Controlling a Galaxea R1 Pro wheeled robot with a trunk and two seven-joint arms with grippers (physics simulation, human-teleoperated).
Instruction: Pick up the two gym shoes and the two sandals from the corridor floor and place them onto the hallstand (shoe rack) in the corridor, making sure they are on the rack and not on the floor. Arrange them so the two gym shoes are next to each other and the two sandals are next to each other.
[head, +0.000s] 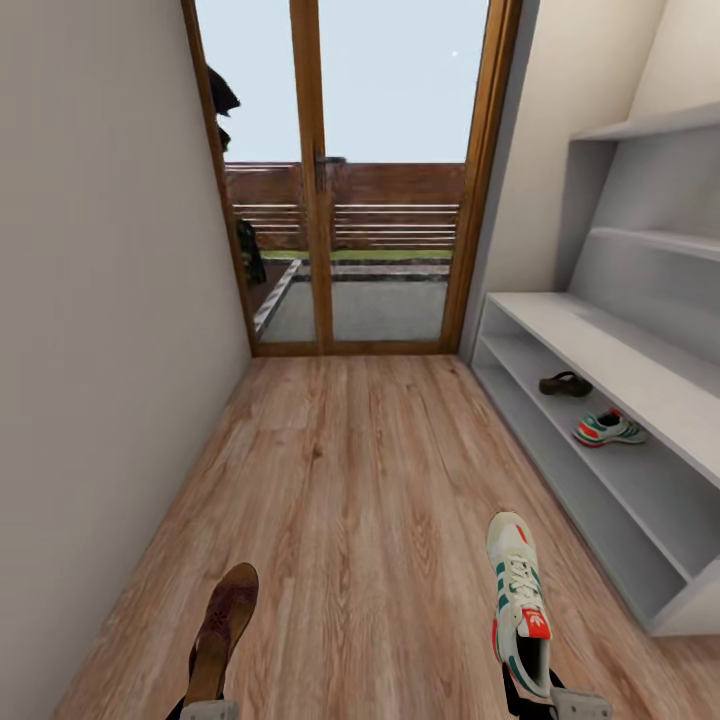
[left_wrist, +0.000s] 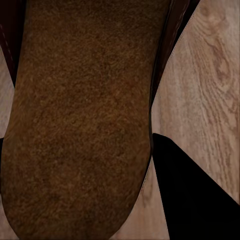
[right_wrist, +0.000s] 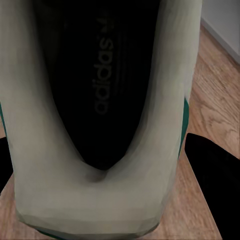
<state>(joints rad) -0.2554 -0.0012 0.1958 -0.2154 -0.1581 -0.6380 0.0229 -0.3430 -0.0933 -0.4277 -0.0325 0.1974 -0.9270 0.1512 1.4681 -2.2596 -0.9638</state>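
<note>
A: Nearest, at about seven o'clock in the head view: the left gripper (head: 208, 708), only its top edge showing, with a brown sandal (head: 224, 628) standing out ahead of it, toe pointing up the corridor. How is it held?

B: The left wrist view shows the sandal's suede footbed (left_wrist: 80, 125) close up, with a dark finger (left_wrist: 195, 195) beside it. The gripper appears clamped on the sandal's heel end, above the wood floor (left_wrist: 210, 90).

A: At five o'clock: the right gripper (head: 565, 705), and a white sneaker (head: 520, 600) with green stripes and a red-orange tongue patch, toe forward.

B: In the right wrist view the sneaker's heel and dark opening (right_wrist: 100, 100) sit between two dark fingers (right_wrist: 215, 175); the gripper is closed on that sneaker.

A: Middle distance, bare plank floor (head: 350, 480). At two to three o'clock, the pale-grey shoe rack (head: 600, 350) along the right wall.

B: On its lower shelf lie a second sneaker (head: 608, 429) and, just beyond it, a second sandal (head: 565, 384), near each other but apart.

A: Farthest, at twelve o'clock: a wood-framed glass door (head: 318, 180), with a slatted fence (head: 400, 205) outside.
</note>
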